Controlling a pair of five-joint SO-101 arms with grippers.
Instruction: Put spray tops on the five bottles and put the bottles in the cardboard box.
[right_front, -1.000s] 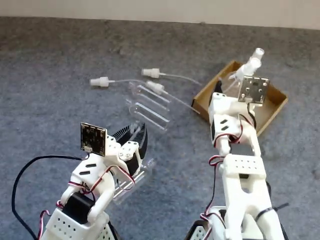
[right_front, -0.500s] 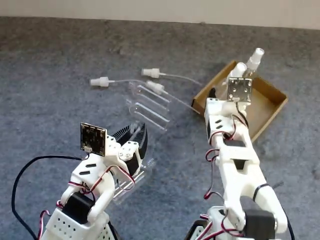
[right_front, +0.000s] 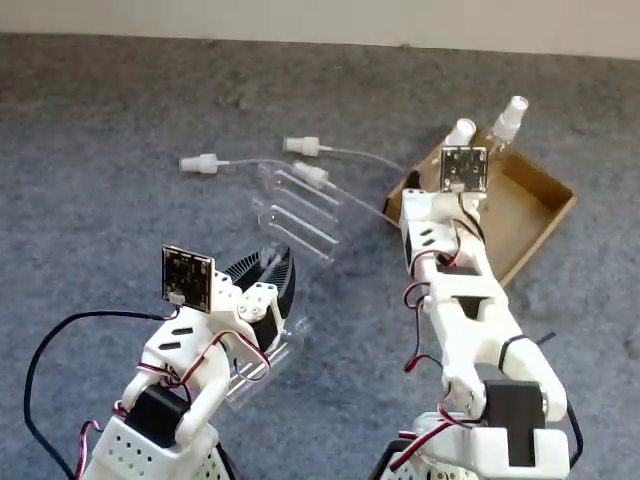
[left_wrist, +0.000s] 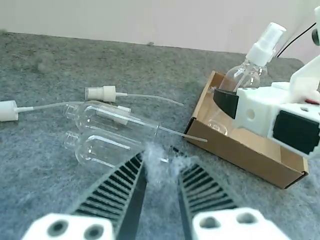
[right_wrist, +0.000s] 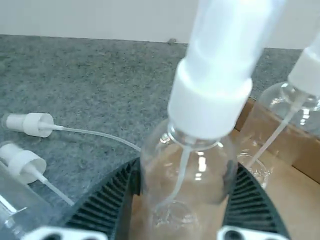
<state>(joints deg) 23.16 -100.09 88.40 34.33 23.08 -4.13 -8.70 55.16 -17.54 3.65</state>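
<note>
The right gripper (right_wrist: 182, 210) clamps a capped bottle (right_wrist: 187, 160) upright between both ribbed fingers, inside the cardboard box (right_front: 545, 215) beside a second bottle (right_wrist: 282, 107), while the left gripper (left_wrist: 160, 182) hangs narrowly parted.

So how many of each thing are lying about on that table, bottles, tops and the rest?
Capped bottles: 2
Bare bottles: 3, one partly hidden
Loose tops: 3
Box: 1
Total: 9
</note>
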